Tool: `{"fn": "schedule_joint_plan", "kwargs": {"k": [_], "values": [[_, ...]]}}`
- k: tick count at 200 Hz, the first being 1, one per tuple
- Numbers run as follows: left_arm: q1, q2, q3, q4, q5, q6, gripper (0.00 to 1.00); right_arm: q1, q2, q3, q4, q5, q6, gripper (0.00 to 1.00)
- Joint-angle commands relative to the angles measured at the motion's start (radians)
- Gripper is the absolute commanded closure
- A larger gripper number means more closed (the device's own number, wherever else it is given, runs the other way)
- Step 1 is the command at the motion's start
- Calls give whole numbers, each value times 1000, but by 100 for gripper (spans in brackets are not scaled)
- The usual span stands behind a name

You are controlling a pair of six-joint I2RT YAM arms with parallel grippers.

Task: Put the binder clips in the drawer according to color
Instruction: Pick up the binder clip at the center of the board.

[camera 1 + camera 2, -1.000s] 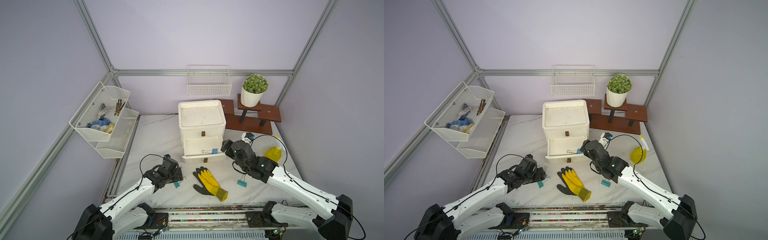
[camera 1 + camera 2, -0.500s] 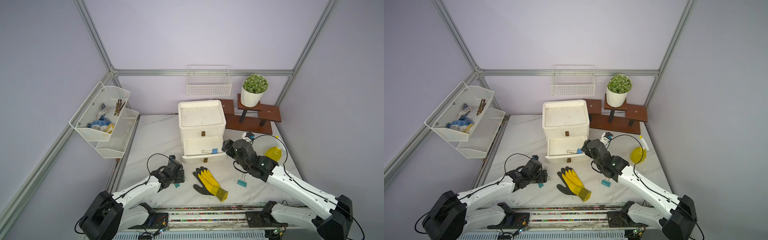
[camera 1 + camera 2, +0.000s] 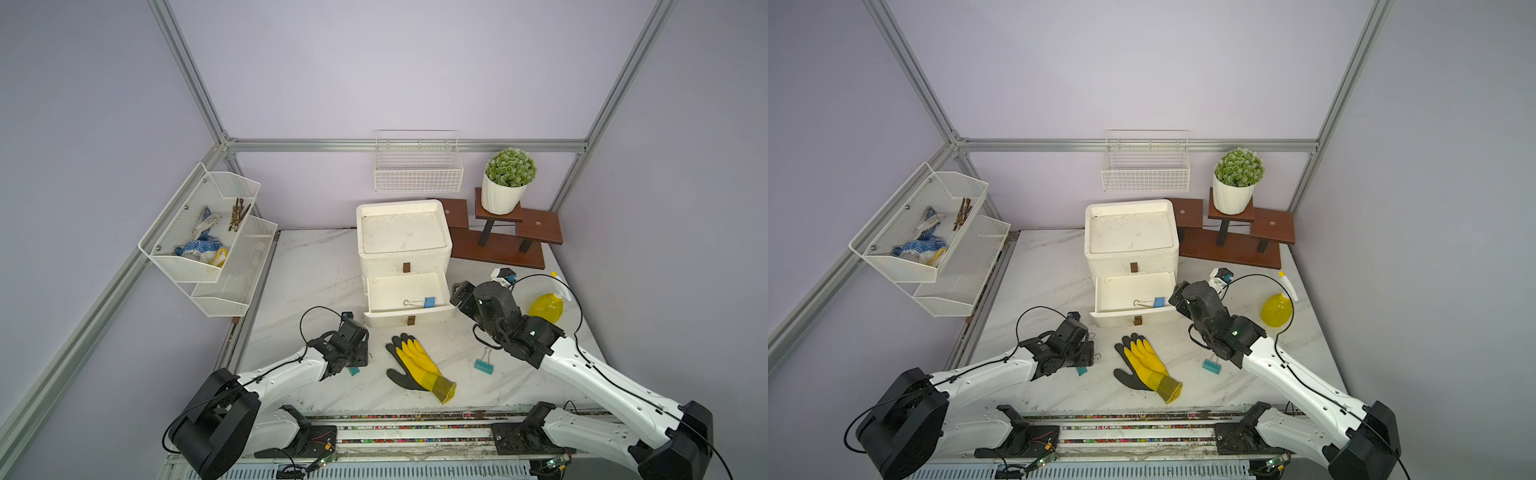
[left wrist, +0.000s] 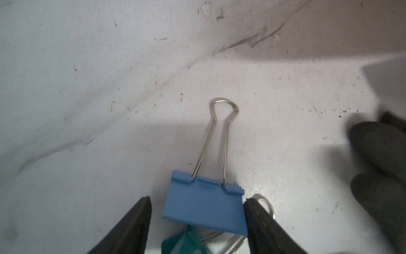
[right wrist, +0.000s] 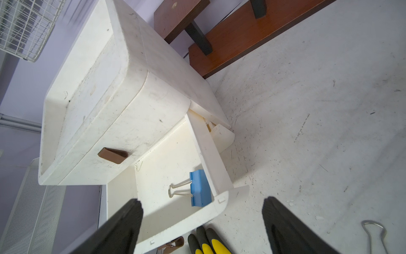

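Blue binder clip: inside pulled-out middle drawer, near-right corner. Second blue clip: left of glove, straddled by left gripper, jaws parted, gap one side, unclamped. Teal clip just beside it. Other teal clip: right of glove. Right gripper: wide open, empty, beside drawer's right corner.
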Motion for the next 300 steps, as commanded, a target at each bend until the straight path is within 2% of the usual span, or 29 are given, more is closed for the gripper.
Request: {"fn": "schedule_joint_plan", "kwargs": {"k": [1,48,69,87,138,198,277,300], "values": [[-3,0,26,11,-6,8,30,-4,-3,-7,12,-7,14,9],[-3,28,62,10,-24,47,34,-6,-2,-15,17,-17,23,9],[-5,49,87,-23,-41,48,26,-8,-10,-24,16,-17,24,9],[-5,38,84,-32,-41,51,25,-8,-17,-30,16,-16,28,9],[-7,-6,73,-57,-16,57,28,-10,-11,-29,15,-23,32,9],[-7,49,79,-51,-16,77,32,-12,-28,-42,9,-23,36,9],[-13,48,66,-40,-18,68,38,-14,-23,-50,8,-33,47,9],[-20,57,73,-46,-26,71,34,-14,-22,-49,9,-34,47,9]]}}
